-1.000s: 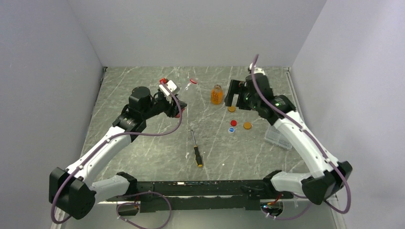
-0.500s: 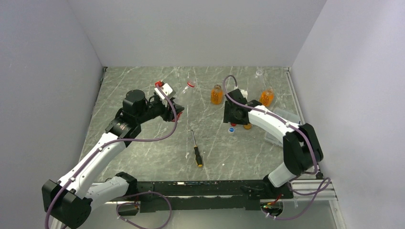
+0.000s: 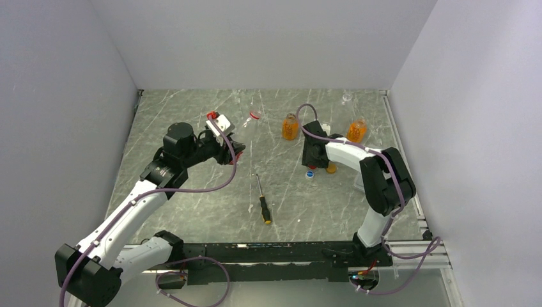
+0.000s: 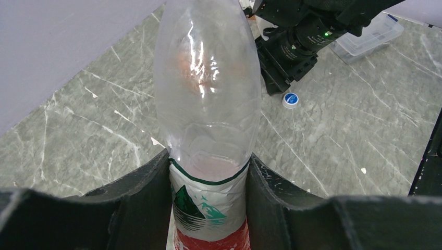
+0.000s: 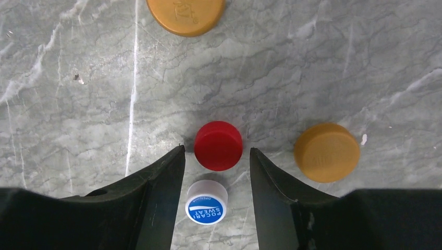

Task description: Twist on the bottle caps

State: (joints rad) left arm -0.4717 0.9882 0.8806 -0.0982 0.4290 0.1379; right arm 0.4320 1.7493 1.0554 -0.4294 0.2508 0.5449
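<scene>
My left gripper (image 4: 208, 174) is shut on the label band of the tall clear bottle (image 4: 207, 94); in the top view this bottle (image 3: 247, 131) tilts up and away, its red-ringed open neck at the far end. My right gripper (image 5: 217, 151) points straight down at the table, open, with the red cap (image 5: 218, 146) at its fingertips and the blue-and-white cap (image 5: 207, 202) further in, neither touched. Two orange caps (image 5: 186, 15) (image 5: 327, 152) lie outside the jaws. Two amber bottles (image 3: 290, 128) (image 3: 356, 131) stand behind, and a large clear bottle (image 3: 347, 98) stands at the back.
A black-and-orange screwdriver (image 3: 261, 199) lies in the middle of the marble table. The clear plastic box (image 4: 367, 35) sits at the right, partly under my right arm. Grey walls close the table's left, back and right sides.
My right gripper swung from beside the amber bottle down over the caps, and its jaws narrowed around the red and blue caps. The left arm, still holding the bottle, shifted only slightly.
</scene>
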